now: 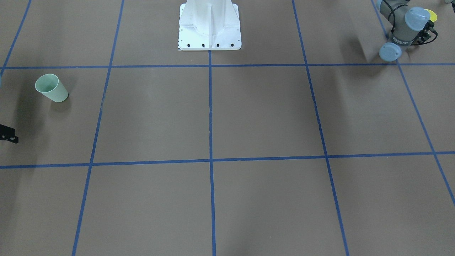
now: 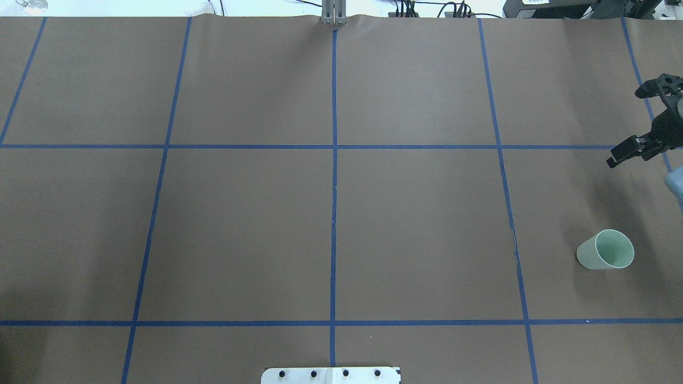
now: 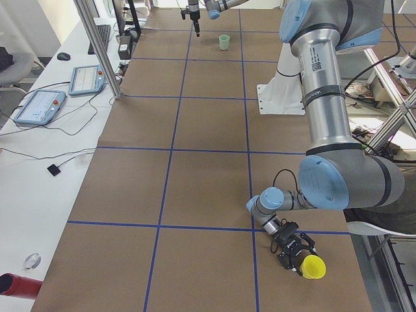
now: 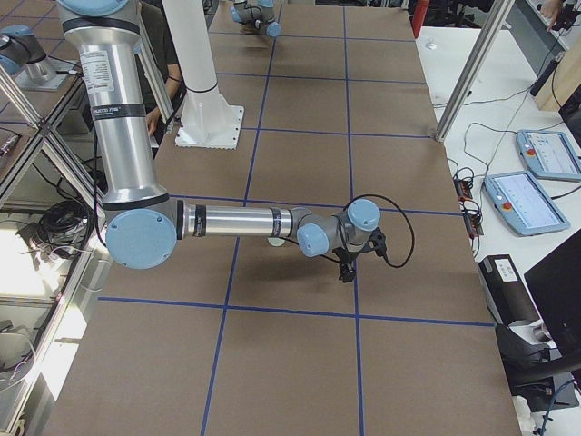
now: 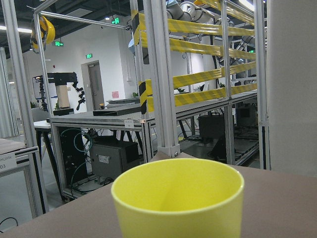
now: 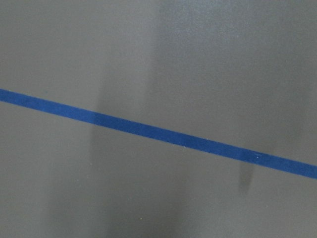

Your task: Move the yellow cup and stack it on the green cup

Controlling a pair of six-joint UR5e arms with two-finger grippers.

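The yellow cup (image 5: pixel 178 198) stands upright on the table, close in front of the left wrist camera. In the exterior left view it (image 3: pixel 312 266) stands right at my left gripper (image 3: pixel 296 253), at the table's near corner; the gripper is open. A sliver of the cup (image 1: pixel 432 15) shows behind the left wrist. The green cup (image 2: pixel 605 249) stands upright at my right side, at the left in the front view (image 1: pixel 51 88). My right gripper (image 2: pixel 627 126) is open and empty, above the table beyond the green cup, apart from it.
The white robot base (image 1: pixel 209 32) stands at the table's middle rear edge. Blue tape lines (image 2: pixel 334 176) divide the brown table into squares. A side desk with tablets (image 3: pixel 39 107) runs along the far edge.
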